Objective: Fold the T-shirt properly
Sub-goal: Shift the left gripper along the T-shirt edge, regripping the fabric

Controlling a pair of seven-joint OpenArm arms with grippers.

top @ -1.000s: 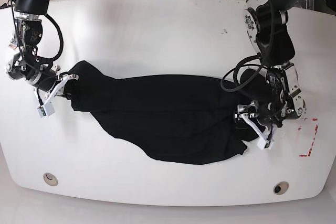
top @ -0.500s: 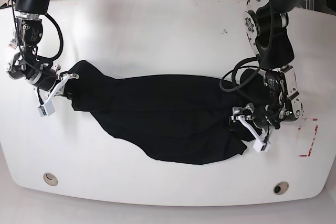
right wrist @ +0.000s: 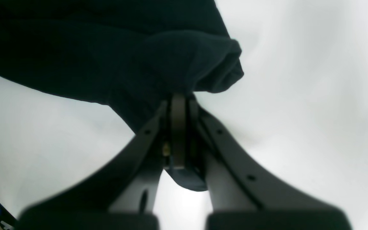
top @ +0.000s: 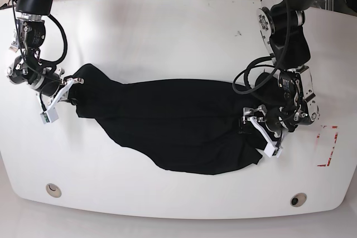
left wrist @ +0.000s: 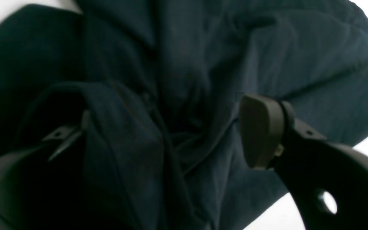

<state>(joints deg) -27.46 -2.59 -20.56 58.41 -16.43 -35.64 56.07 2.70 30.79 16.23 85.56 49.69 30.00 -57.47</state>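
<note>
The black T-shirt [top: 173, 124] lies stretched out and crumpled across the middle of the white table [top: 167, 32]. My right gripper [top: 70, 89] is at the shirt's left end in the base view. In the right wrist view it [right wrist: 178, 99] is shut on a bunched edge of the T-shirt [right wrist: 107, 48]. My left gripper [top: 260, 133] sits over the shirt's right end. In the left wrist view it [left wrist: 168, 127] is open, with wrinkled T-shirt cloth [left wrist: 184, 64] lying between the jaws. One fingertip [left wrist: 260, 131] is bare and a fold drapes over the other [left wrist: 59, 140].
Red tape marks [top: 329, 149] sit on the table right of the left arm. Two round inserts [top: 53, 189] [top: 298, 199] lie near the front edge. Cables and floor run beyond the far edge.
My left gripper has slid a little leftward over the shirt's right end and its jaws have spread wider. The right gripper and the shirt's left end have stayed put.
</note>
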